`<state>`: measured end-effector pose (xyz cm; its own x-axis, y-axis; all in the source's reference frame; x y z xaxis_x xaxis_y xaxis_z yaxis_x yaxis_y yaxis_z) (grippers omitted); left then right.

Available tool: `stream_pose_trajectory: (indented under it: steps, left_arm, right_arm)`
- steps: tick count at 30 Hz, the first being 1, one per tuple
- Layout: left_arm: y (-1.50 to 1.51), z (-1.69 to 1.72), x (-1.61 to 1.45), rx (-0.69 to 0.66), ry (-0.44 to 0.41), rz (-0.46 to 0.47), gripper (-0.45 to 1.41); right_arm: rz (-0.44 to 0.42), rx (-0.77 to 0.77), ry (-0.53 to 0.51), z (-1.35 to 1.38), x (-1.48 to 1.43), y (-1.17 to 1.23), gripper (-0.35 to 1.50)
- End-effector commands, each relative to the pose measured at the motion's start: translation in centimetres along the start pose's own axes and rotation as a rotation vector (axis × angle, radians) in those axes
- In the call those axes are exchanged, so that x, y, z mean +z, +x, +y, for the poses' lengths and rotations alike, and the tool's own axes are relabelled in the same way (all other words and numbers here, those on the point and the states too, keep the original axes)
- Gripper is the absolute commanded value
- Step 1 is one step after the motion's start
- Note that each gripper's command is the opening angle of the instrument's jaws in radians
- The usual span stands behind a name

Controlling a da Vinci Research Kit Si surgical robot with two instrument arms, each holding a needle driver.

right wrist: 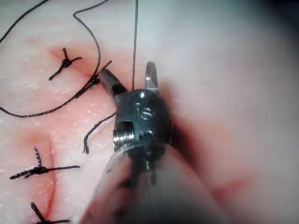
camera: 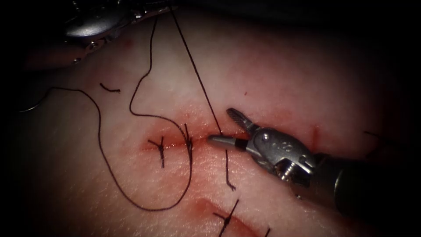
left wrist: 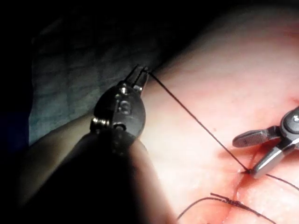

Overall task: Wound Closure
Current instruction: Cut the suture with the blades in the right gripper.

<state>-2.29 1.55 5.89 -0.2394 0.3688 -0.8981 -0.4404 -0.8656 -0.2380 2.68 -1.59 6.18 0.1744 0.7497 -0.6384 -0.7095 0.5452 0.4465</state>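
Observation:
My left tool (left wrist: 141, 74) is shut on the thread (camera: 197, 74), which runs taut from its jaws (camera: 163, 8) down to the cut (camera: 201, 137) in the tissue (camera: 280, 70). At the cut my right tool (camera: 220, 126) stands open, one jaw on each side of the taut thread (right wrist: 135, 51), holding nothing; the right wrist view shows the strand between its fingertips (right wrist: 128, 74). A short tail (camera: 228, 173) hangs below the cut. Slack thread loops wide over the tissue left of the cut (camera: 105, 158). A faint grey curve at the far left looks like the needle (camera: 31, 105), lying on the tissue, held by neither tool.
Two tied stitches (camera: 160, 147) (camera: 188, 141) sit on the cut to the left of my right tool. Another knotted stitch (camera: 228, 217) closes a second red cut lower down. A cut end of thread (camera: 109, 89) lies at upper left. Red fluid stains the tissue around the cut.

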Motion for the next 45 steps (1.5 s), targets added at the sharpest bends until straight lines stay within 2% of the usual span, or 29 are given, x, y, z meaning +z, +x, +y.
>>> stream_pose_trajectory:
  steps: [1,8,14,22,26,29,30,32,34,35,40,45]
  left_arm:
    - [0.00,-0.05,0.09,0.001,0.000,0.004,-0.45]
    - [0.03,-0.01,0.08,0.002,-0.008,0.014,-0.45]
    - [0.07,0.05,0.05,0.007,-0.018,0.026,-0.45]
    - [0.09,0.07,0.07,0.006,-0.020,0.032,-0.45]
    - [0.09,0.08,0.07,0.012,-0.023,0.035,-0.45]
    - [0.09,0.08,0.07,0.013,-0.023,0.036,-0.45]
    - [0.09,0.09,0.06,0.013,-0.024,0.036,-0.45]
    - [0.10,0.10,0.05,0.013,-0.024,0.037,-0.45]
    - [0.10,0.11,0.04,0.013,-0.025,0.037,-0.45]
    - [0.11,0.11,0.04,0.019,-0.025,0.037,-0.45]
    - [0.12,0.13,0.03,0.019,-0.028,0.040,-0.45]
    - [0.14,0.15,-0.03,0.025,-0.035,0.042,-0.45]
  right_arm:
    - [0.000,-0.005,-0.002,-0.04,0.19,0.00,1.06]
    - [-0.029,-0.040,-0.012,-0.09,0.40,-0.02,1.10]
    - [-0.047,-0.047,0.000,-0.07,0.51,-0.07,0.98]
    - [-0.045,-0.055,-0.006,-0.12,0.61,-0.03,0.96]
    - [-0.043,-0.056,-0.002,-0.14,0.67,-0.02,0.86]
    - [-0.042,-0.062,0.000,-0.15,0.71,-0.01,0.76]
    - [-0.040,-0.064,0.007,-0.16,0.72,0.00,0.61]
    - [-0.042,-0.067,0.015,-0.16,0.72,0.00,0.47]
    - [-0.042,-0.068,0.019,-0.16,0.72,-0.01,0.17]
    - [-0.042,-0.068,0.019,-0.16,0.71,-0.01,-0.35]
    - [-0.048,-0.067,-0.023,-0.15,0.72,0.00,-0.35]
    - [-0.050,-0.068,-0.023,-0.09,0.67,-0.02,-0.35]
